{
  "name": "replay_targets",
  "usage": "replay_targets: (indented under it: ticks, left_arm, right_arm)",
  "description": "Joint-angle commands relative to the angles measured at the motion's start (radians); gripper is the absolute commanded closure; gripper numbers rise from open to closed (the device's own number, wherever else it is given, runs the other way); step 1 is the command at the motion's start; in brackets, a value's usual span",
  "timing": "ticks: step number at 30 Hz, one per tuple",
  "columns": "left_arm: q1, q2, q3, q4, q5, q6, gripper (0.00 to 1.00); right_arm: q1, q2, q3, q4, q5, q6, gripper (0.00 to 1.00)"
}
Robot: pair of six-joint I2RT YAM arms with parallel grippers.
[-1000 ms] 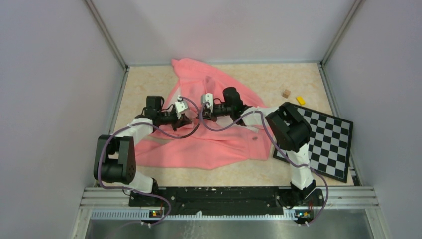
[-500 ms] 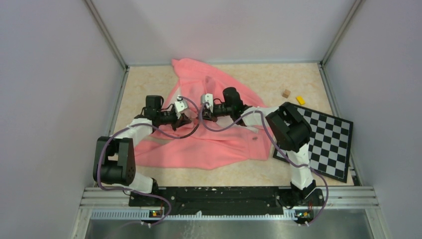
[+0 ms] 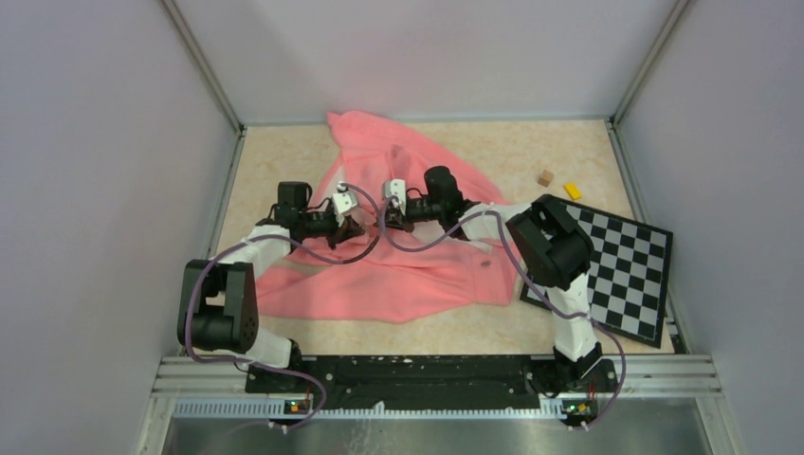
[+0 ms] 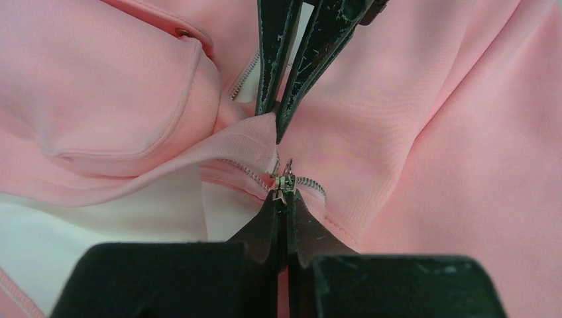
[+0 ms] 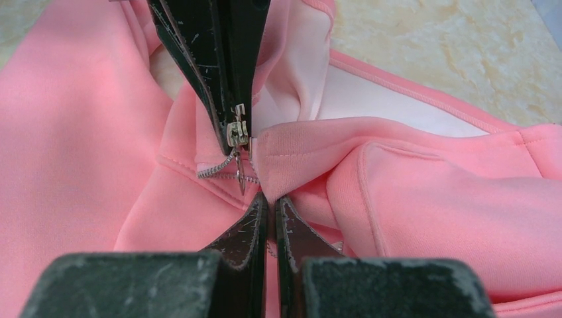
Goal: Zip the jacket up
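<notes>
The salmon-pink jacket (image 3: 398, 275) lies spread on the table, its paler lining showing in the left wrist view (image 4: 99, 218). My left gripper (image 3: 353, 228) is shut on the metal zipper slider (image 4: 283, 180) at the bottom of the zipper teeth (image 4: 245, 173). My right gripper (image 3: 384, 220) faces it tip to tip and is shut on the ribbed hem corner (image 5: 298, 149) of the other front edge. In the right wrist view the slider (image 5: 236, 134) sits in the left fingertips, and its pull tab (image 5: 240, 179) hangs down. The two gripper tips almost touch.
A checkerboard (image 3: 626, 265) lies at the right, partly under the right arm. A small brown block (image 3: 545, 177) and a yellow block (image 3: 573, 190) sit behind it. Grey walls close in the marbled table (image 3: 275, 161) on three sides.
</notes>
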Motion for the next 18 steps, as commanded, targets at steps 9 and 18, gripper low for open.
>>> replay_targets:
  ticks: [9, 18]
  left_arm:
    - [0.005, 0.023, 0.027, -0.003, 0.032, 0.003, 1.0]
    - [0.006, 0.048, 0.049, -0.023, 0.043, 0.001, 1.0]
  right_arm:
    - [0.019, -0.028, -0.007, -0.001, -0.01, -0.048, 1.0]
    - [0.025, -0.025, -0.002, 0.01, -0.021, -0.049, 1.0]
